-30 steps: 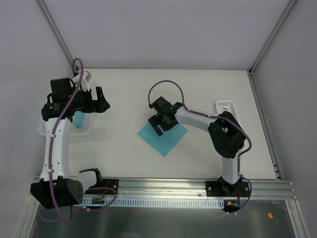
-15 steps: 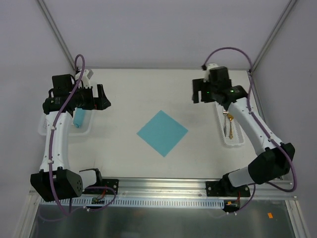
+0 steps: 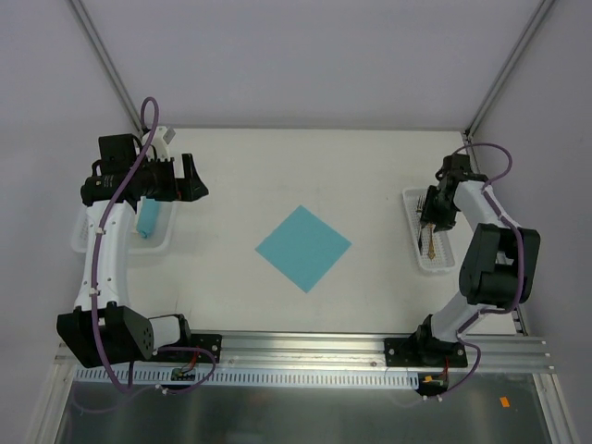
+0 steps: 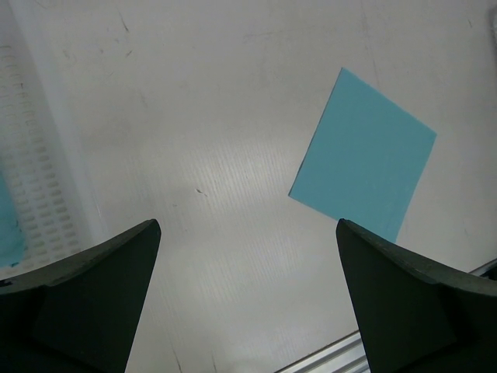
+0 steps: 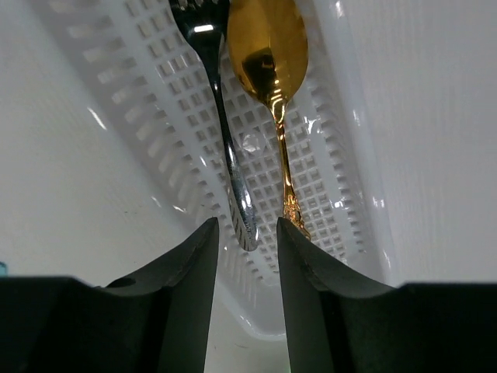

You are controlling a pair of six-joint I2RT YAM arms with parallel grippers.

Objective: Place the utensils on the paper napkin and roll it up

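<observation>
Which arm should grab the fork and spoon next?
The right one. The right gripper is down in the white basket, its fingers either side of the fork handle, beside the gold spoon. The left gripper hangs open across the table, beyond the napkin.

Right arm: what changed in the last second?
The right tool swung from over the paper napkin to the white basket at the right and dropped in. Its jaws narrowed around the handle of the silver fork, beside the gold spoon; no grip shown yet. Napkin and open left tool: unchanged.

White arms (image 3: 95,268), black joints (image 3: 499,268), purple cables (image 3: 485,146)
</observation>
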